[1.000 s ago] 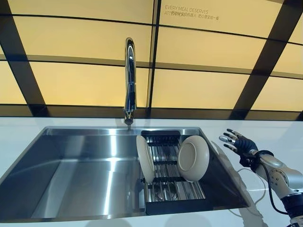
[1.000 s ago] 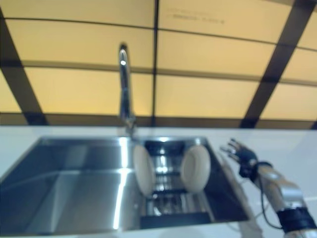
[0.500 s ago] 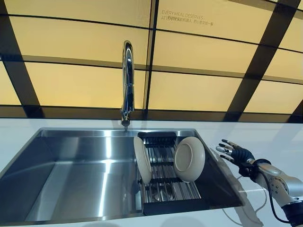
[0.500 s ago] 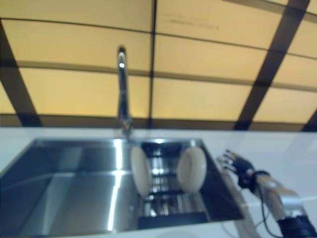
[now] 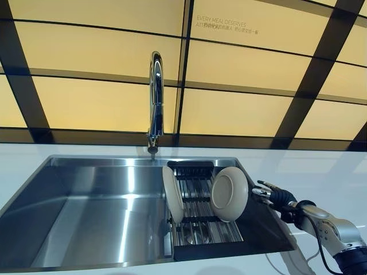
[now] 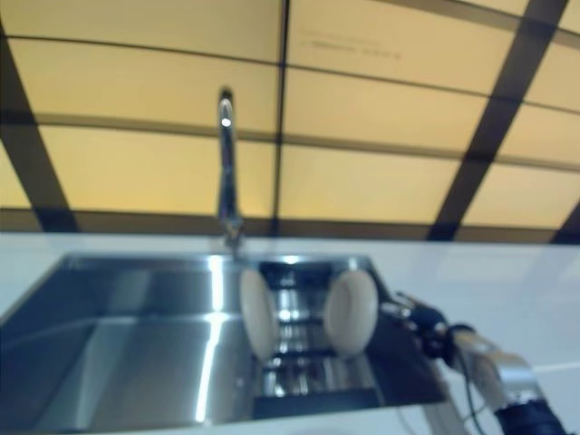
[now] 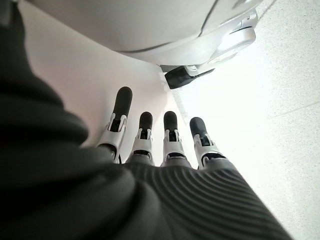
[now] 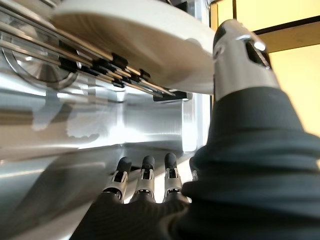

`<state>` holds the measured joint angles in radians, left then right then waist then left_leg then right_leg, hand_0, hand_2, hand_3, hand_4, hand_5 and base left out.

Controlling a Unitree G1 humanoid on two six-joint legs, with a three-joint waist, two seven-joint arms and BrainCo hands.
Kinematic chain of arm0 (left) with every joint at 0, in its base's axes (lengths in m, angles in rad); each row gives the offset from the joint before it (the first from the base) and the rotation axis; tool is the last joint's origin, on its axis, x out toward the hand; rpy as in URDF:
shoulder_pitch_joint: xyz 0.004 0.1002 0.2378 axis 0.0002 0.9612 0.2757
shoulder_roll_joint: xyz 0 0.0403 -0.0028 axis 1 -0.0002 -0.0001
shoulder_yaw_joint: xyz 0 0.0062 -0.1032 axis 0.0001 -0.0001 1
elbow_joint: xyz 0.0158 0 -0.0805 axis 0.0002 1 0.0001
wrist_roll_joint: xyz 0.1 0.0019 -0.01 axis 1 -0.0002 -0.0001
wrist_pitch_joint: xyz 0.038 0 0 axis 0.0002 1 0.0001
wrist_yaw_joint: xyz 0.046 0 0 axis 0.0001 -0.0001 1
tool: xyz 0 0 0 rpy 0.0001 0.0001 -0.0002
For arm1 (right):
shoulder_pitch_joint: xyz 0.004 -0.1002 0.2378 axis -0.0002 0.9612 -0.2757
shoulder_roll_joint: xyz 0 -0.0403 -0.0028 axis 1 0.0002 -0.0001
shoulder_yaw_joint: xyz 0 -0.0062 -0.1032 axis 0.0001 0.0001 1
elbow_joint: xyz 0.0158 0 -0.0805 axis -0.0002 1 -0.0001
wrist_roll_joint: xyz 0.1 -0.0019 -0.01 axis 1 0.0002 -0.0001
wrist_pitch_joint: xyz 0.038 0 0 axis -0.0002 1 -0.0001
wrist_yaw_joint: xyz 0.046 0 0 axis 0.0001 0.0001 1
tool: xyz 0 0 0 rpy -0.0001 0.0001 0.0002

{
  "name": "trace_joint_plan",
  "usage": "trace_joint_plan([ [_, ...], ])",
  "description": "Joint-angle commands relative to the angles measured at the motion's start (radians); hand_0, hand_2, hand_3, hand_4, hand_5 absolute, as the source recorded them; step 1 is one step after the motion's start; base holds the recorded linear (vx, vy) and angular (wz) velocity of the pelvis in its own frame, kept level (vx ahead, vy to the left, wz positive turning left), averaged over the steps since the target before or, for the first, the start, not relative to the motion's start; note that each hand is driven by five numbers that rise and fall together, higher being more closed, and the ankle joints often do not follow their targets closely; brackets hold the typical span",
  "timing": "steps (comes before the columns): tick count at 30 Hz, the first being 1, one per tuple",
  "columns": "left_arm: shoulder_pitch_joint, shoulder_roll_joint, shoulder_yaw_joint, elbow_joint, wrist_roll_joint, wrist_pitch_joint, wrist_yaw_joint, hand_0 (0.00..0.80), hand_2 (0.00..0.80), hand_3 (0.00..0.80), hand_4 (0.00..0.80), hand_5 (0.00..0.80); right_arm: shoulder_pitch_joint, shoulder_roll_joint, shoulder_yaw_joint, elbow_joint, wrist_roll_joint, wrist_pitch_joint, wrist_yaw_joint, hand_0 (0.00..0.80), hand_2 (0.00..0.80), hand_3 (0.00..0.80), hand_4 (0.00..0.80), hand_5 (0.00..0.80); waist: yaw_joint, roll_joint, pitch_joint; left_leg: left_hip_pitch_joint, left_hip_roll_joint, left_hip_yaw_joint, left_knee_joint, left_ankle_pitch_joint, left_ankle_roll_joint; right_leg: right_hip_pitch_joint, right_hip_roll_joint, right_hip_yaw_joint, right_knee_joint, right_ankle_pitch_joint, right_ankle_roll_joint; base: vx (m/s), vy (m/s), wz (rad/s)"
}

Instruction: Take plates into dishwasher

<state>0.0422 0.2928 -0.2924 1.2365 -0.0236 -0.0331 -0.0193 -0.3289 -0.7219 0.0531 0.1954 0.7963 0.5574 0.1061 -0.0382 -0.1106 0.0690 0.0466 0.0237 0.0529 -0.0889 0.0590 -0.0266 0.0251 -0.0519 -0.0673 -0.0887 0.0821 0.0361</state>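
Two cream plates are standing on edge in a black drying rack (image 5: 203,229) that is sitting in the right part of the steel sink (image 5: 86,206). The right plate (image 5: 229,193) is leaning with its underside turned toward nine o'clock; the left plate (image 5: 173,193) is standing edge-on at nine o'clock of it, with bare rack slats between them.

The right hand (image 5: 269,195) is hanging just beside the right plate, at its three o'clock, over the sink's right rim. Its fingers (image 8: 145,175) are stretching out straight and gripping nothing, and its thumb (image 8: 240,60) is lying close along the plate's rim in the right wrist view; whether it is touching cannot be told.

The plates are looking like glazed ceramic: probably stiff, fairly heavy for their thin edge, slippery if wet and likely to chip against the steel. The best hold is probably on the upper rim of the right plate, thumb on one face and fingers on the other, lifting straight up so the lower edge is clearing the slats.

The left hand (image 7: 160,135) is showing only in its own wrist view, fingers relaxed and empty. The tall chrome tap (image 5: 155,97) is standing at eleven o'clock of the rack.
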Motion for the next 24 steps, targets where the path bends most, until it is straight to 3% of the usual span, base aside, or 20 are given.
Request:
trace_joint_plan([
  [1,-0.097,0.019,-0.013,0.017,-0.009,-0.061,0.014,0.000,0.000,0.000,0.000,0.000,-0.043,0.012,0.014,-0.026,-0.013,-0.020,0.011,0.000,0.000,0.000,0.000,0.000,0.014,0.000,-0.010,-0.001,0.012,0.020,0.002,-0.031,0.003,0.039,-0.019,-0.031,0.017,-0.029,0.028,0.000,0.000,0.00],
  [24,-0.107,0.017,-0.036,0.011,-0.009,-0.053,0.009,0.000,0.000,0.000,0.000,0.000,-0.092,0.055,0.068,-0.005,0.019,0.025,-0.007,0.000,0.000,0.000,0.000,0.000,0.023,0.004,-0.004,0.001,0.008,0.010,0.002,-0.031,0.004,0.042,-0.017,-0.032,0.012,-0.026,0.027,0.000,0.000,0.00],
])
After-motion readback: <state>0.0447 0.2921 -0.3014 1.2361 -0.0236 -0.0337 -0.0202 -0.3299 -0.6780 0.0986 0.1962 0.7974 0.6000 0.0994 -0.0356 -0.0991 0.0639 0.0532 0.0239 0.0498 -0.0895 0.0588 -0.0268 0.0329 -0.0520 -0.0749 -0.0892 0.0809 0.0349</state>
